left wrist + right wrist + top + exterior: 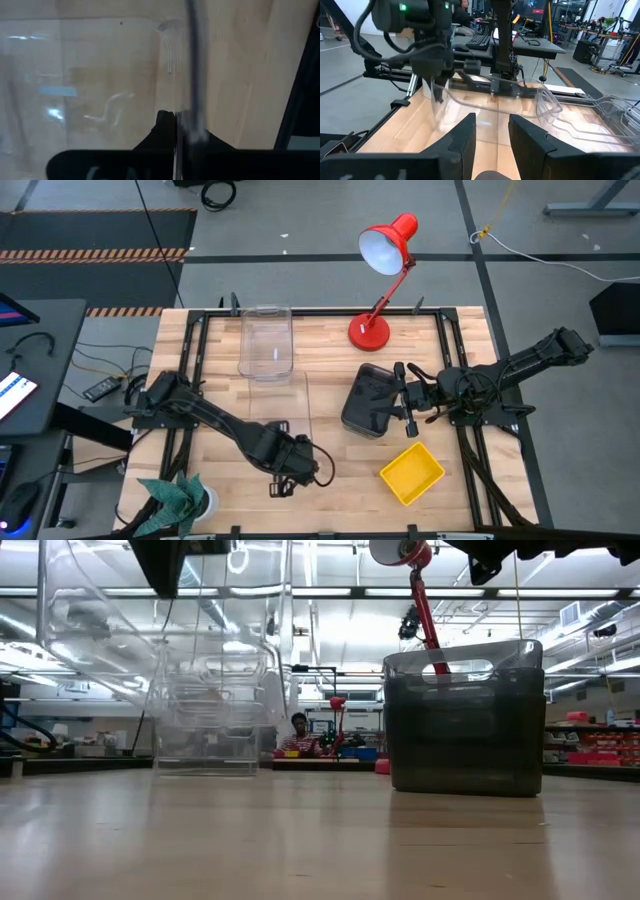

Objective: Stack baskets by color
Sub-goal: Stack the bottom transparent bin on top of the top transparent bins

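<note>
Red desk lamp (384,272) at my table's (450,500) far edge; green plant (175,502) at its near-left corner.

We see four baskets on the wooden table. A clear transparent basket (265,340) sits upright at the far side, left of centre, long and rounded at the corners. A second clear basket (280,405) lies nearer the front, faint against the wood, and from the low view (150,630) it looks lifted and tilted. The dark smoky grey basket (368,400) stands right of centre, upright and open at the top, its walls translucent at table height (465,720). The small bright yellow basket (412,474) rests near the front right, turned at an angle, well apart from the grey one
</note>
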Robot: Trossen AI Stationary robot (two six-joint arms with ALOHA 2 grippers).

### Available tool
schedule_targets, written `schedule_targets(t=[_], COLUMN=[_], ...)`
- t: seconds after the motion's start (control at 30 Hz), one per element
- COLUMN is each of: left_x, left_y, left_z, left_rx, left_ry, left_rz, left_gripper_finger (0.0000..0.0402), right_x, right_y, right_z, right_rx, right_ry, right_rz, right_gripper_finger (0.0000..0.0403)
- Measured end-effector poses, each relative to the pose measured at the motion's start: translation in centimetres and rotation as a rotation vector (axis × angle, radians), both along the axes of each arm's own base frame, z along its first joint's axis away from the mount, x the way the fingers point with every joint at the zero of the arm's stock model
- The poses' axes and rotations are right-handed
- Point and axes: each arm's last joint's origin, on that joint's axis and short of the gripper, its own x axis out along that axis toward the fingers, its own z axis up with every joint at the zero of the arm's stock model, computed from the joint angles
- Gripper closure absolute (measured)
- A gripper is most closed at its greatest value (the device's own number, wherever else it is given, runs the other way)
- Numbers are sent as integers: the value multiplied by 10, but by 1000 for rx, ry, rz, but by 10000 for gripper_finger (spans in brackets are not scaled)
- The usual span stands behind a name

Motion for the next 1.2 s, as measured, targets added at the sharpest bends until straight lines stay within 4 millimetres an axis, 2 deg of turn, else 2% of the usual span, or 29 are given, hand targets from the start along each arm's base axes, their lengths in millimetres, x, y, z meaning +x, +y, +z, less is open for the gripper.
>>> schedule_targets(t=[0.27,0.5,0.63,0.87,1.2], left_x=[-5,-14,-15,-9,-2], left_y=[2,9,13,27,58], left_z=[28,65,81,82,89], left_rx=[24,64,111,149,176], left_ry=[2,-11,-82,-84,-88], left_rz=[18,33,46,7,-21], left_gripper_finger=[398,398,398,398,398], right_x=[0,0,0,0,-2], right_y=[0,0,0,0,5], right_z=[0,0,0,0,0], right_rx=[-1,-1,-1,3,3], right_ry=[-1,0,-1,-2,0], right_rz=[0,0,0,0,27], right_gripper_finger=[282,282,282,282,282])
